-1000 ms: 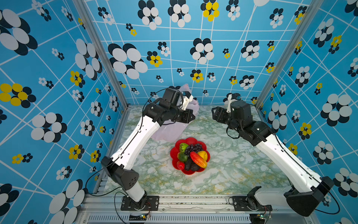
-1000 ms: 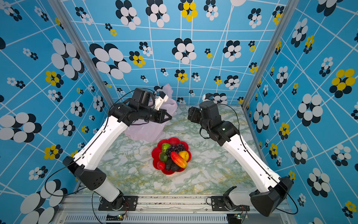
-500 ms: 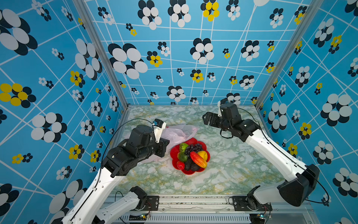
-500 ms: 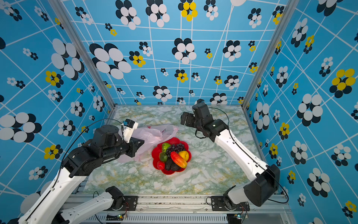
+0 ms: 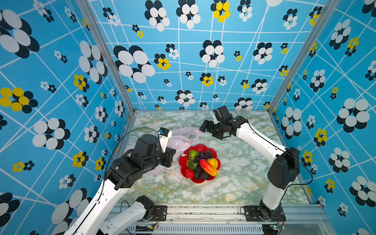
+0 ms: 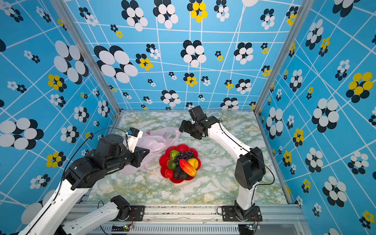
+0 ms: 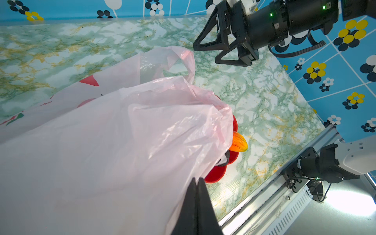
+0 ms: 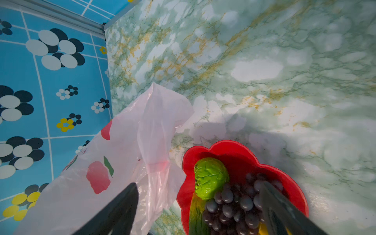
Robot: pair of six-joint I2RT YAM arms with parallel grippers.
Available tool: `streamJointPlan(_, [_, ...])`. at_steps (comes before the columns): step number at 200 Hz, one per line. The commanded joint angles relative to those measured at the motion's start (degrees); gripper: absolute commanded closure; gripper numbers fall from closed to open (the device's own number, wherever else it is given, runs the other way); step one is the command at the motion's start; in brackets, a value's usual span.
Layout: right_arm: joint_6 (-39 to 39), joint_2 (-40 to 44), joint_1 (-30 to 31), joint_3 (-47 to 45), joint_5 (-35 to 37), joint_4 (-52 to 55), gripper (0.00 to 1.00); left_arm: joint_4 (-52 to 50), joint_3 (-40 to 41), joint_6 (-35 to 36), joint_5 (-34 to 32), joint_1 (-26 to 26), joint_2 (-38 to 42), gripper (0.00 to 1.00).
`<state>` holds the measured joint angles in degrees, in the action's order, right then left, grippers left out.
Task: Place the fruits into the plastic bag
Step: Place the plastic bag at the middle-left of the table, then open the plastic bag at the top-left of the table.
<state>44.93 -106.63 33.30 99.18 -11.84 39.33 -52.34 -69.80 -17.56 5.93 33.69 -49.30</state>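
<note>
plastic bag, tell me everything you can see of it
The plastic bag is thin, translucent pale-pink film, crumpled, with red and green fruit prints and an open handle loop. No fruit shows inside it. The shut left tool pinches its edge and holds that side raised, while the rest trails on the marbled table. The raised edge overlaps the red plate at its rim.

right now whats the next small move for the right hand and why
Probably ease the open right hand onto the free handle loop and close. The left hand is shut on the plastic bag, which lies slack, and the fruits sit on the red plate.
</note>
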Motion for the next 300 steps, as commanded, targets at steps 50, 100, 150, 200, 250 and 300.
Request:
streamJointPlan(50, [-1.98,-10.10,1.57,10.41,-7.09,3.34,0.16,-1.14,1.62,-0.63,-0.76,-1.43,0.34,1.00])
streamJointPlan(100, [-1.30,-10.22,2.82,8.14,-8.10,2.44,0.36,-1.54,1.87,-0.11,-0.48,-2.62,0.34,1.00])
streamJointPlan(150, [-1.37,-6.83,2.91,5.64,-5.39,2.49,0.94,-1.63,2.09,0.39,0.31,-4.63,1.09,1.00])
streamJointPlan(200, [-5.99,2.78,2.57,7.97,9.34,2.24,1.00,0.56,-0.89,1.02,4.06,-6.05,-1.51,0.28])
streamJointPlan(250, [-9.74,8.79,1.77,10.64,16.42,5.13,1.00,0.42,-4.78,1.69,6.09,-6.84,-4.40,0.01])
streamJointPlan(300, [-7.54,16.60,2.20,-2.13,14.30,0.25,1.00,-0.74,-6.02,2.78,3.13,-6.86,-6.47,0.01])
